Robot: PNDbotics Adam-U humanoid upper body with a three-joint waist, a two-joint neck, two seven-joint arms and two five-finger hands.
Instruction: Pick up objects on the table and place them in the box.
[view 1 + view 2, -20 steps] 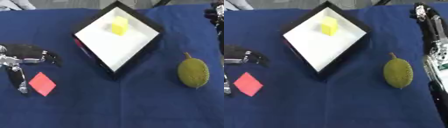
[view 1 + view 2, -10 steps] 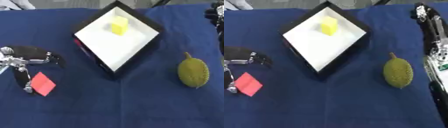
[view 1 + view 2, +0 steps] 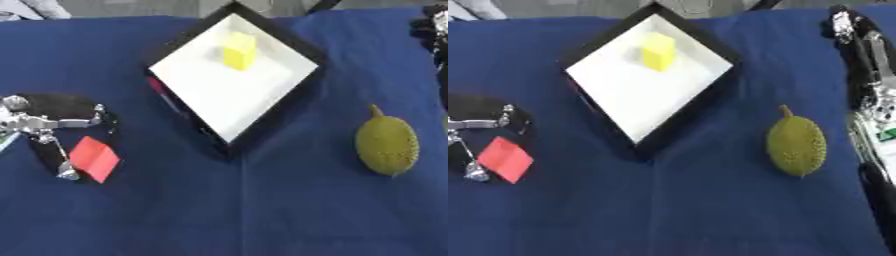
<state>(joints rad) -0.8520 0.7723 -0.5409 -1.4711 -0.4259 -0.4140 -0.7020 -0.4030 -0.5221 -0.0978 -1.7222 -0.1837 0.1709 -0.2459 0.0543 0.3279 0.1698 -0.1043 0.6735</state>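
Reaching for the red block (image 3: 94,158), left of the box (image 3: 297,82) on the table (image 3: 262,210). Left hand (image 3: 54,122) over it, fingers part-curled astride, nothing gripped yet. Next: close, lift, carry rightward to box beside yellow block (image 3: 239,50). Right hand (image 3: 868,65) idle; fingers indistinct.

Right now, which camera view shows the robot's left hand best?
The left eye view: more of the left hand shows there, beside the red block. In the right eye view the picture's left edge cuts more of the hand off.
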